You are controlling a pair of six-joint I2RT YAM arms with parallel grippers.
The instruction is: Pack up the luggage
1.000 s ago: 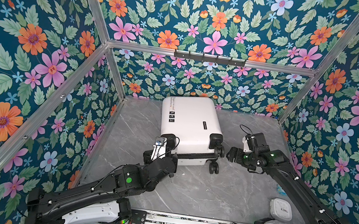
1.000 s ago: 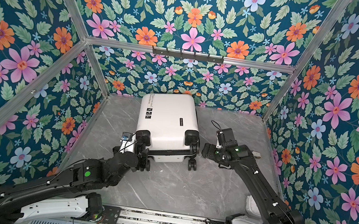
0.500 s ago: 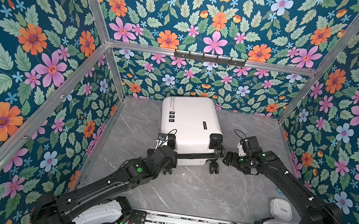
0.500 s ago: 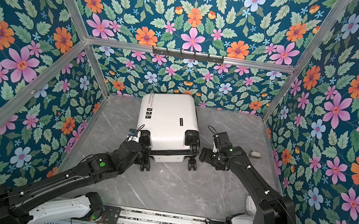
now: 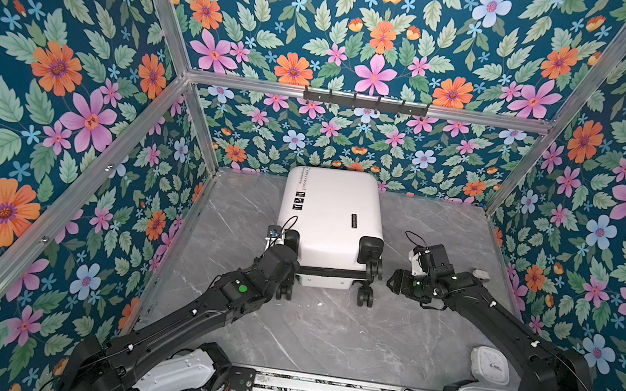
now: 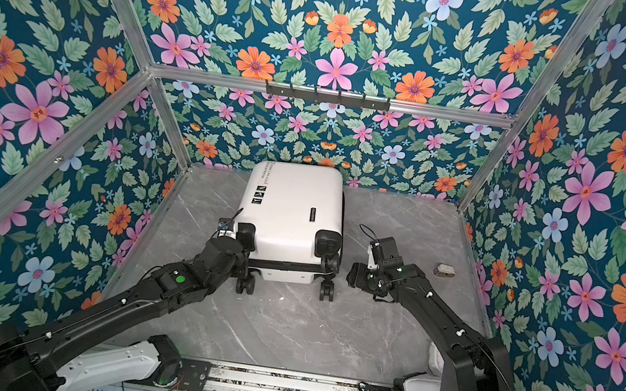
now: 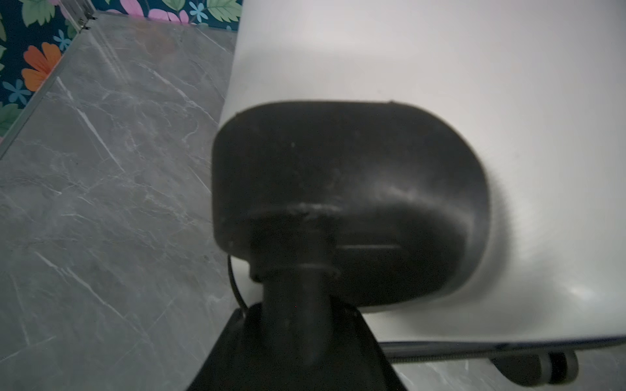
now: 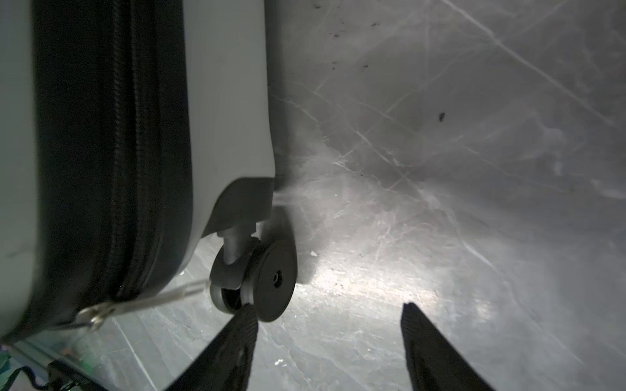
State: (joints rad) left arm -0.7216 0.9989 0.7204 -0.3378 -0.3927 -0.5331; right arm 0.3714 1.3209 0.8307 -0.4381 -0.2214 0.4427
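Left tool (image 5: 285, 271) is tucked in at the luggage (image 5: 330, 224), against the wheel-end corner on the left arm's side. From the left wrist view we see only the black wheel housing (image 7: 349, 189), its stem running down into a dark blurred shape that may be the tool's fingers. The tool stands partly closed and most likely has hold of the luggage at that corner. Right tool (image 5: 394, 281) is just beside the opposite wheel-end corner, low over the tabletop (image 5: 324, 333). In the right wrist view its fingertips (image 8: 245, 320) stand well apart with bare marble between them, so we read it as parted and holding nothing. One tip is near the luggage's caster (image 8: 271, 281), a little clear of it.

We see the luggage closed and lying flat on a broad side on the tabletop, printed white shell facing up. Its long axis runs from the back wall (image 5: 352, 143) toward the robot's base, only slightly skewed. The wheel end points toward the arms; the far end sits just beside the back wall. Along the luggage's side the black zipper (image 8: 135, 162) is done up, its metal pull (image 8: 96, 313) lying at the wheel-end corner, near the caster. A small grey object (image 5: 480, 274) lies well apart from the luggage, beyond the right tool.
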